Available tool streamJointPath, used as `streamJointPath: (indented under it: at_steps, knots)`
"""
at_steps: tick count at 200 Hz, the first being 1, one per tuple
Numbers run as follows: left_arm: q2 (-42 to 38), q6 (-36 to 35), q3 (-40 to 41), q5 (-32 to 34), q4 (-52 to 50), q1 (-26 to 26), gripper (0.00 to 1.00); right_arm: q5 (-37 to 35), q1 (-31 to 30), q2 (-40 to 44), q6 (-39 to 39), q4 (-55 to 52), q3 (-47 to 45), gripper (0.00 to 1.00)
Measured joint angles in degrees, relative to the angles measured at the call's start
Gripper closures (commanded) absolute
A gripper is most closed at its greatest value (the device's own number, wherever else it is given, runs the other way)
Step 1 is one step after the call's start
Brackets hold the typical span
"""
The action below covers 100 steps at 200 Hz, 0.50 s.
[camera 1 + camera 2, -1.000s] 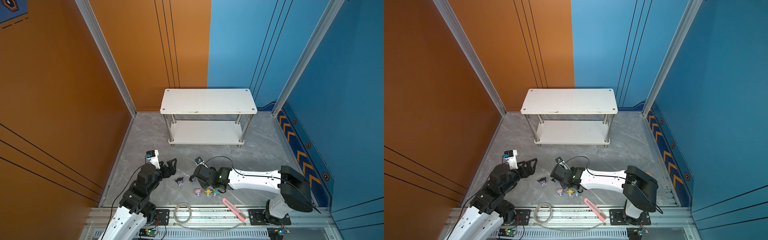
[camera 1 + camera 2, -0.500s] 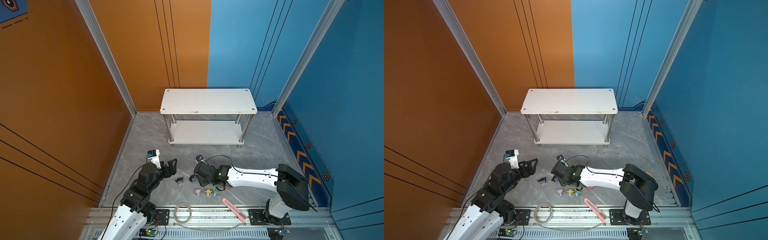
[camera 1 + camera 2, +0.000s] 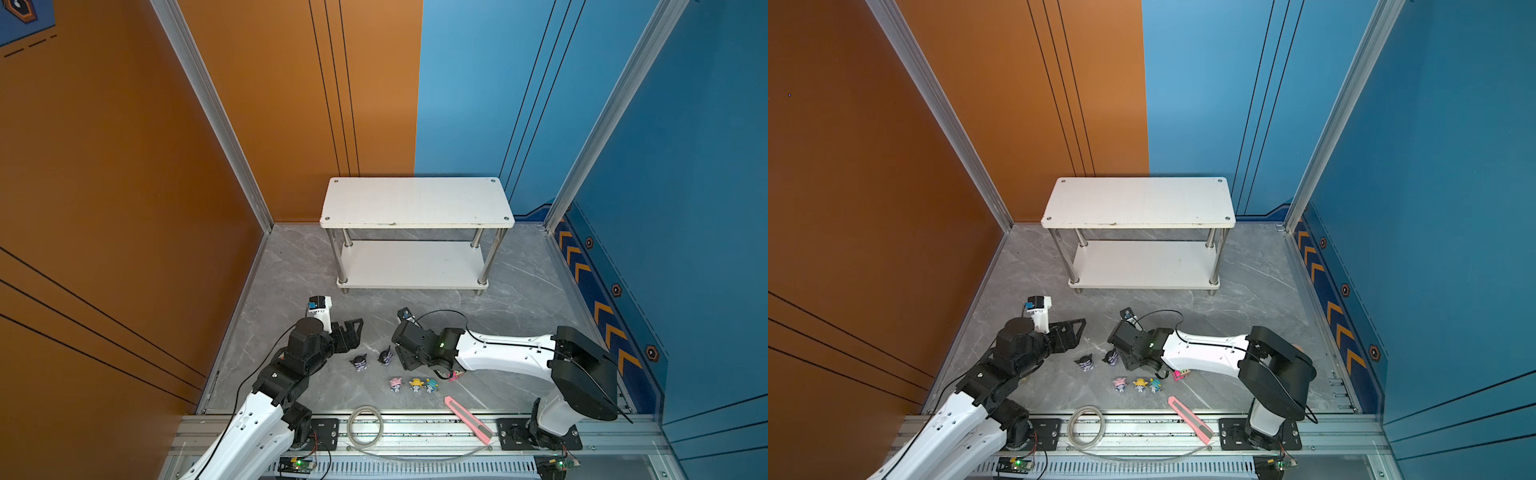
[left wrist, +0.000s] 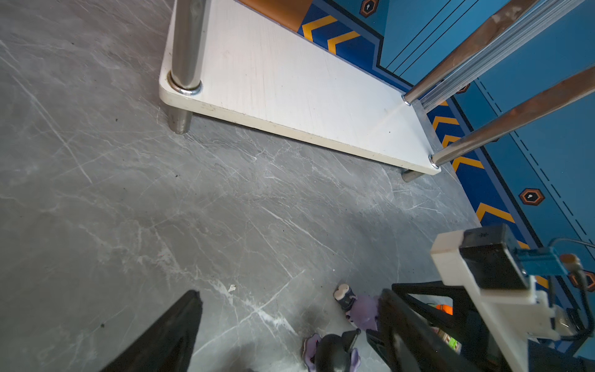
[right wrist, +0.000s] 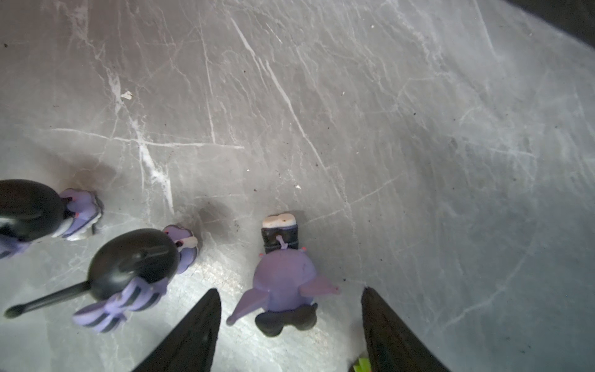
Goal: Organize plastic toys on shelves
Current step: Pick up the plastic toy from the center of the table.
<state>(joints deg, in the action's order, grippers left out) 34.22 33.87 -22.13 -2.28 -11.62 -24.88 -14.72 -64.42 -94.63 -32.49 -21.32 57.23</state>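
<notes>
Open floor [image 3: 368,305] before shelves [image 3: 411,264], apparently.

top views: high, front edge, looking down, nearly identical
left wrist: low, facing shelves [image 4: 289,96]
right wrist: close over purple figurines [image 5: 283,283]

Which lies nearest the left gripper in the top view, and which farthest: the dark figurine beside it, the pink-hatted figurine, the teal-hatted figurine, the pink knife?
From the left gripper, in a top view:
1. dark figurine: beside it.
2. pink-hatted figurine: left end of the row.
3. teal-hatted figurine: row's right end.
4. pink knife: by the front rail.
</notes>
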Motion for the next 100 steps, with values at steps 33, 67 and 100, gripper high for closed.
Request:
streamJointPath:
  at_steps: [33,67,100]
  knots:
    - [0.39,0.00,0.00,-0.37,1.81,-0.28,0.12,1.01,0.07,-0.02,-0.04,1.11,-0.11,0.34]
    - [0.39,0.00,0.00,-0.37,2.05,-0.31,0.12,1.25,0.22,-0.11,-0.39,2.56,-0.66,0.36]
    - [0.39,0.00,0.00,-0.37,2.05,-0.31,0.13,1.27,0.66,-0.55,-0.63,3.15,-0.96,0.36]
